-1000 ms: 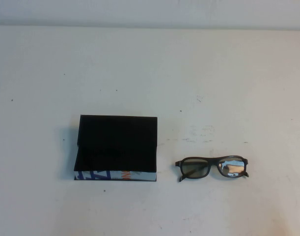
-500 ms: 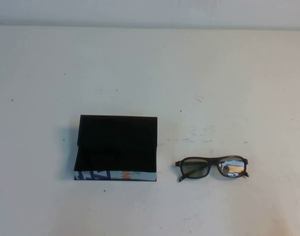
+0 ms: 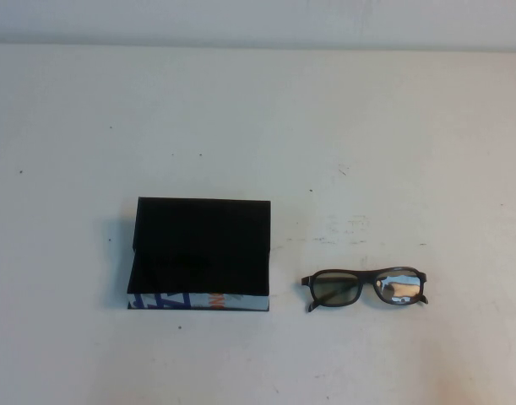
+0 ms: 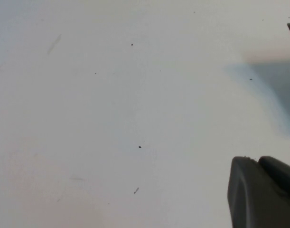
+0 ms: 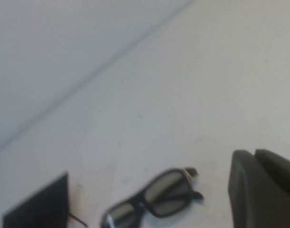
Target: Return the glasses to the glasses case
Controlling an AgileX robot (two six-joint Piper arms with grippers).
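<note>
while matte boxy glasses case (image 3: 200, 253) sits beside glossy glasses (image 3: 365, 288), right tool (image 5: 263, 190) closed, left tool (image 4: 261, 192) closed.

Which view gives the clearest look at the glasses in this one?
The high view: the glasses show whole, lying on the table to the right of the case, apart from it. The right wrist view shows them blurred, cut off at its edge, past the shut right gripper. The left wrist view shows only table, the left gripper and a corner of the case.
</note>
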